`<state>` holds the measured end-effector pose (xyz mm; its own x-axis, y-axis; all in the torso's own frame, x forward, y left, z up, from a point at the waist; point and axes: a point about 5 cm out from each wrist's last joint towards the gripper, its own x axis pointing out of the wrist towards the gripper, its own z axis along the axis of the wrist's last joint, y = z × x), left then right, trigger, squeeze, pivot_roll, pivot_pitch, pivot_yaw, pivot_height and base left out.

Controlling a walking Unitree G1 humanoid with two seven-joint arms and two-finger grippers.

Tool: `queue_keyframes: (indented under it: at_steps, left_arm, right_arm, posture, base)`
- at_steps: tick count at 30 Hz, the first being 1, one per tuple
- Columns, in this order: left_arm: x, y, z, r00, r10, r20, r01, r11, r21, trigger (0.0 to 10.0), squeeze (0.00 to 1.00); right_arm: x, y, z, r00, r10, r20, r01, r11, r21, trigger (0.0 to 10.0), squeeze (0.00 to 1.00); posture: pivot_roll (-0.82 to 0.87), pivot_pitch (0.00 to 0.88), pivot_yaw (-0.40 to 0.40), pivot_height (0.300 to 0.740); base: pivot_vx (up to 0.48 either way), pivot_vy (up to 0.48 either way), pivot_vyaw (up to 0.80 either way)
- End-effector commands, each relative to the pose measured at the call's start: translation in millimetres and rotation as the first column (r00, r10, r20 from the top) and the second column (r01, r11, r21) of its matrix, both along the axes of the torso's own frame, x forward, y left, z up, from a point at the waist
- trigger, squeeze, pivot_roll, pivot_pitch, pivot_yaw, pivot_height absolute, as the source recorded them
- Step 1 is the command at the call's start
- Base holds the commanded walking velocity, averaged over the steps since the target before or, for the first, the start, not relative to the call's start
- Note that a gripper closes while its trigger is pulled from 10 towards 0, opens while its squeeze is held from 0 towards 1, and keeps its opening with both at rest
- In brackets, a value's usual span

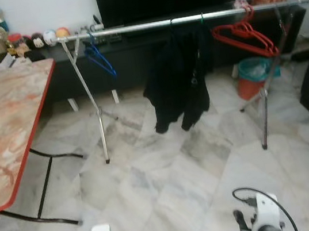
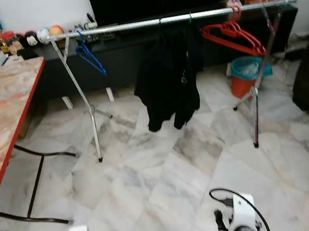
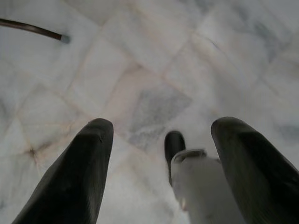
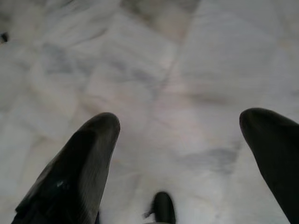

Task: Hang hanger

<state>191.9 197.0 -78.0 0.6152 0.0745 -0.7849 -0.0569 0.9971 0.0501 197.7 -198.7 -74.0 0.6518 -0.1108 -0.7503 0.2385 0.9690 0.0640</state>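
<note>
Blue hanger (image 1: 99, 58) on rail (image 1: 187, 20), tools low.

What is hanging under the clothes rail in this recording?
Under the clothes rail hang a blue hanger, a black garment and a bunch of red hangers. The garment covers its own hanger, so that only the hook can be seen.

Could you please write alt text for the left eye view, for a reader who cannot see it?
A metal clothes rack stands on a marble floor, its rail carrying a blue hanger, a black garment and red hangers. A red-edged table stands at the left, and both arms hang low at the bottom edge.
</note>
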Motion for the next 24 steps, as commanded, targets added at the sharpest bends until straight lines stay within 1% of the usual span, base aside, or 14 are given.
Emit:
queue_keyframes:
  at_steps: [1, 12, 24]
  left_arm:
    - [-0.9, 3.5, 0.0, 1.0, 0.027, -0.001, -0.027, 1.0, 0.001, 10.0, 0.0]
    - [-0.2, 0.5, -0.2, 1.0, 0.022, -0.005, -0.022, 1.0, -0.01, 10.0, 0.0]
    - [0.7, 2.1, 0.4, 1.0, 0.024, -0.003, -0.024, 1.0, -0.008, 10.0, 0.0]
  right_arm:
    - [1.8, 5.4, 0.0, 1.0, 0.018, -0.003, -0.018, 1.0, 0.01, 10.0, 0.0]
    - [2.3, 2.6, 0.4, 0.999, 0.032, -0.012, -0.032, 0.999, -0.002, 10.0, 0.0]
    - [3.1, 4.6, 0.4, 1.0, 0.027, -0.012, -0.027, 1.0, 0.008, 10.0, 0.0]
  posture:
    - [-0.03, 0.0, 0.013, 0.74]
    - [-0.05, 0.0, 0.007, 0.74]
    - [-0.05, 0.0, 0.015, 0.74]
  base:
    - [0.356, 0.0, 0.0]
    - [0.357, 0.0, 0.0]
    - [0.357, 0.0, 0.0]
